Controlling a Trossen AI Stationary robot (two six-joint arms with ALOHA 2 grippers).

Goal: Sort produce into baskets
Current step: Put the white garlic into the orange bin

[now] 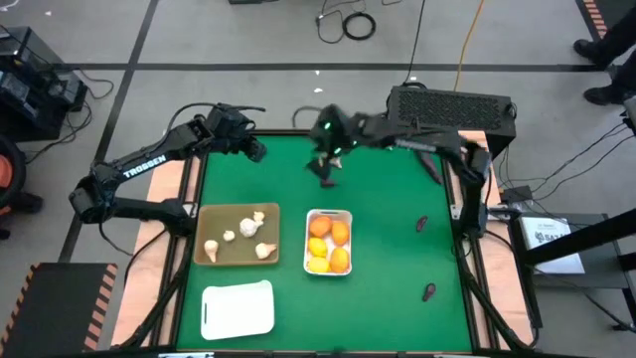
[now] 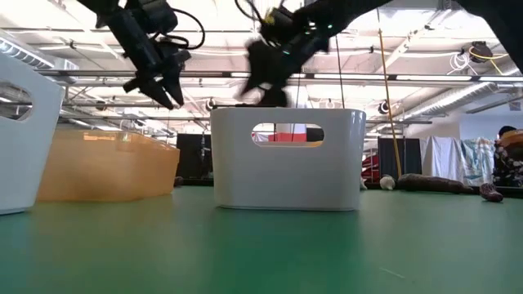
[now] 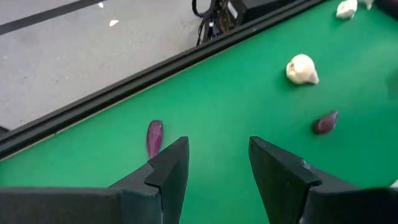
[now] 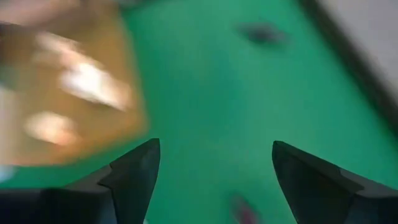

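The tan tray (image 1: 214,214) holds several whitish bulbs (image 1: 244,228). The white tray (image 1: 346,216) beside it holds several orange fruits (image 1: 329,244). A second white tray (image 1: 238,308) lies near the front edge. My left gripper (image 1: 255,149) is open and empty in the air beyond the tan tray. Its wrist view shows two purple vegetables (image 3: 154,136) (image 3: 325,122) and a bulb (image 3: 302,68) lying on the green mat. My right gripper (image 1: 328,167) is open and empty, in the air beyond the white tray. A blurred purple piece (image 4: 244,210) lies below it.
Three more dark purple vegetables (image 1: 421,224) (image 1: 429,291) lie on the mat's right part. A black box (image 1: 452,104) stands at the far right corner. The mat (image 1: 388,278) is mostly bare between the trays and its right edge. Cables lie on the floor beyond the table.
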